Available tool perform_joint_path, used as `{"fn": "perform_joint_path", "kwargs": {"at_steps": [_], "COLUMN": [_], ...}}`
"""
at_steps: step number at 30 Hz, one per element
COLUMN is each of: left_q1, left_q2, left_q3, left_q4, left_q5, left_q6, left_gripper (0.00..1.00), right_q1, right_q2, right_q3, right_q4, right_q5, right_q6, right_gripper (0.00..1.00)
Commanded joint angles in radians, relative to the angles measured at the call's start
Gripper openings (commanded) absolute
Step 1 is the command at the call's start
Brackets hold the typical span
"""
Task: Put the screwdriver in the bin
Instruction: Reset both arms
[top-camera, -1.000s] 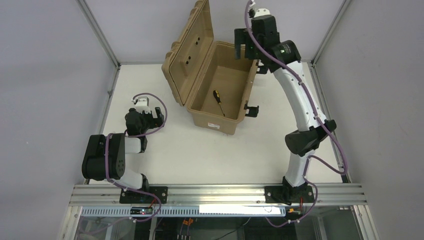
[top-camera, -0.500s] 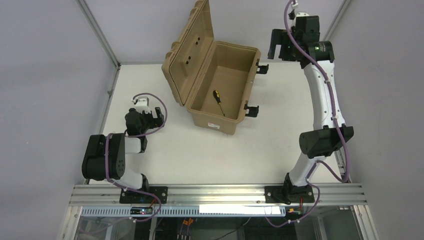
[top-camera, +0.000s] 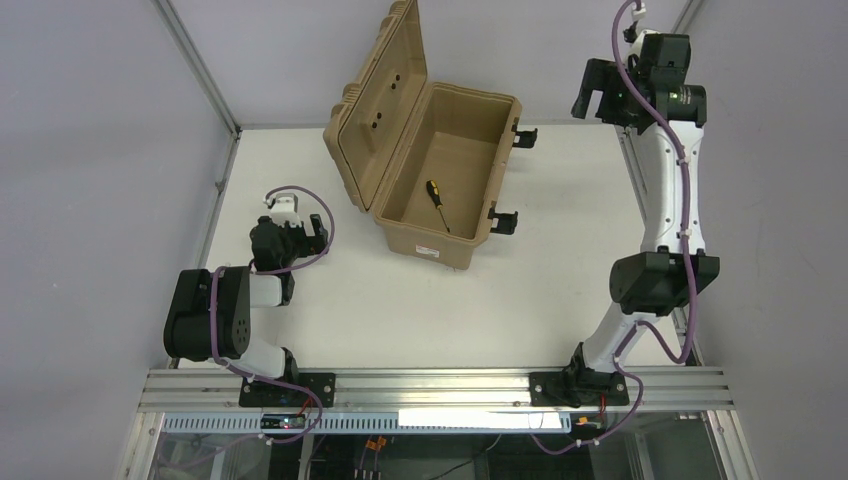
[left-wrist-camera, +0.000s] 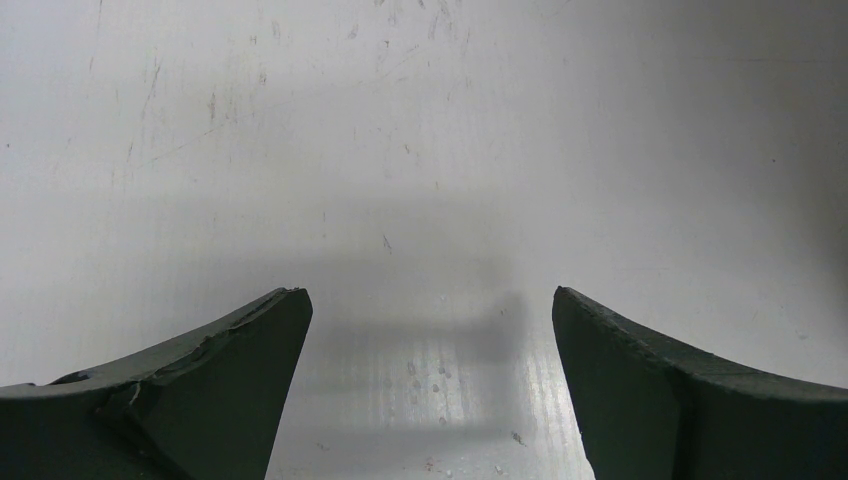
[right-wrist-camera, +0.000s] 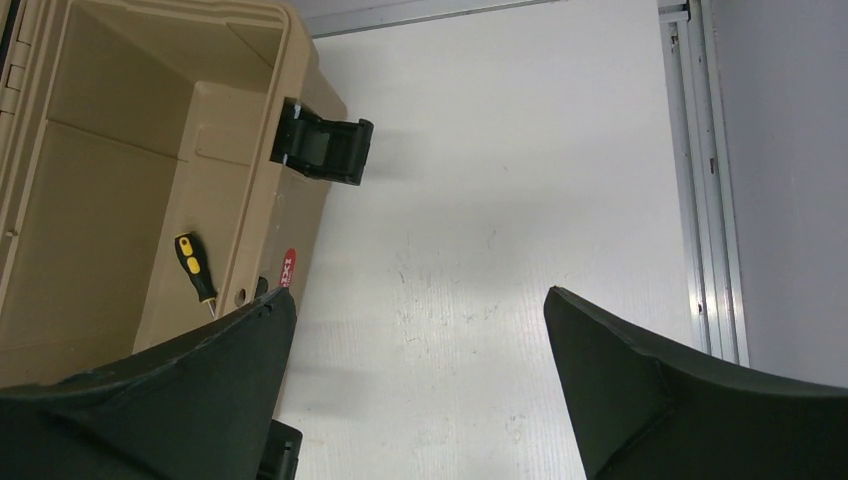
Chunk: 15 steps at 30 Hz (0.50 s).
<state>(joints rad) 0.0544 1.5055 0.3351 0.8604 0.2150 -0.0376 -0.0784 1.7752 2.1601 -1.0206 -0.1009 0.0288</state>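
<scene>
The tan bin (top-camera: 405, 245) stands open at the back middle of the table, its ribbed lid upright on the left. The screwdriver (top-camera: 437, 203), black handle with yellow accent, lies on the bin's floor; it also shows in the right wrist view (right-wrist-camera: 194, 267) inside the bin (right-wrist-camera: 255, 190). My right gripper (top-camera: 597, 92) is raised high to the right of the bin, open and empty (right-wrist-camera: 418, 305). My left gripper (top-camera: 290, 238) rests low at the left, open and empty, over bare table (left-wrist-camera: 428, 300).
Black latches (top-camera: 503, 220) hang off the bin's right side, one seen in the right wrist view (right-wrist-camera: 325, 147). A metal rail (right-wrist-camera: 705, 180) runs along the table's right edge. Grey walls enclose the table.
My right arm has swung up and to the right, away from over the bin, to beyond its right side. The screwdriver stays in the bin. The left arm has not moved.
</scene>
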Motion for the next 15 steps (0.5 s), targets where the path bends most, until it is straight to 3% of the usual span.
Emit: {"fn": "perform_joint_path", "kwargs": {"at_steps": [1,15], "left_q1": [0.005,0.005], "left_q2": [0.001,0.001], "left_q3": [-0.002,-0.003], "left_q4": [0.045,0.045], "left_q5": [0.016,0.015], "left_q6": [-0.007,-0.007], "left_gripper": [0.99,0.99], "right_q1": [0.005,0.005], "right_q2": [0.003,-0.021], "right_q3": [0.009,-0.037], "right_q4": [-0.007,0.032], "right_q5": [-0.006,-0.021], "right_q6": [-0.015,-0.023], "right_gripper": [0.99,0.99]}}
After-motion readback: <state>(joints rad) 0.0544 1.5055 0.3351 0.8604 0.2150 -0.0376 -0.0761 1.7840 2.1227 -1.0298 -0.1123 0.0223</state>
